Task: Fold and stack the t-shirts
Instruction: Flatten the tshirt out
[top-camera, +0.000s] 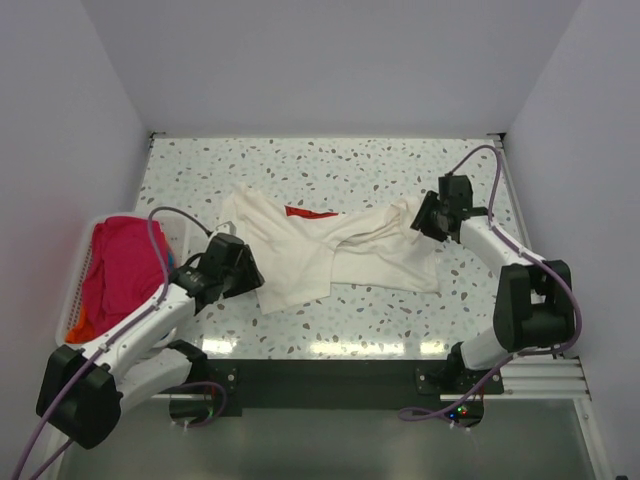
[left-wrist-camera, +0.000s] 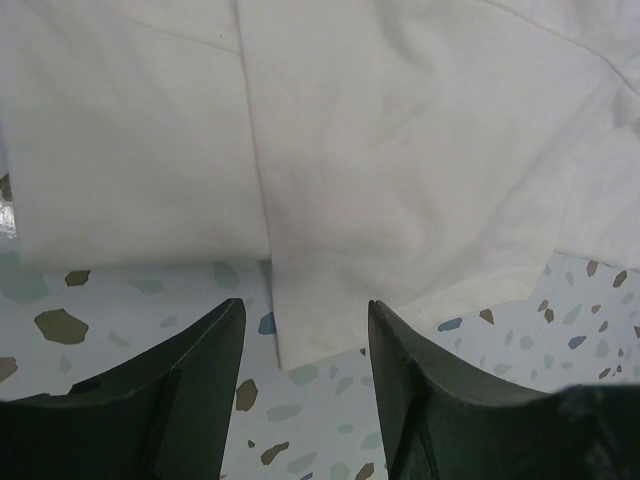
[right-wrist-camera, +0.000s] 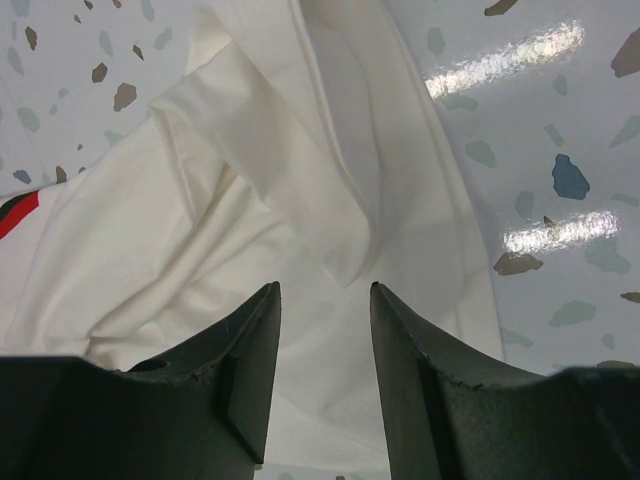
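The white t-shirt (top-camera: 340, 255) lies rumpled across the middle of the table, with a strip of its red print (top-camera: 310, 212) showing. My left gripper (top-camera: 250, 272) is at the shirt's near-left edge. In the left wrist view it (left-wrist-camera: 306, 310) is open, and a corner of the white t-shirt (left-wrist-camera: 310, 330) lies flat on the table between the fingertips. My right gripper (top-camera: 418, 222) is at the shirt's right end. It (right-wrist-camera: 323, 290) stands open low over the white t-shirt (right-wrist-camera: 250, 200), a folded flap just ahead of its tips. The red print (right-wrist-camera: 15, 215) peeks in at the left.
A white slatted basket (top-camera: 75, 280) stands at the table's left edge, holding a magenta t-shirt (top-camera: 125, 265) and a bit of an orange one (top-camera: 80, 328). White walls close in the speckled table (top-camera: 400, 170) on three sides.
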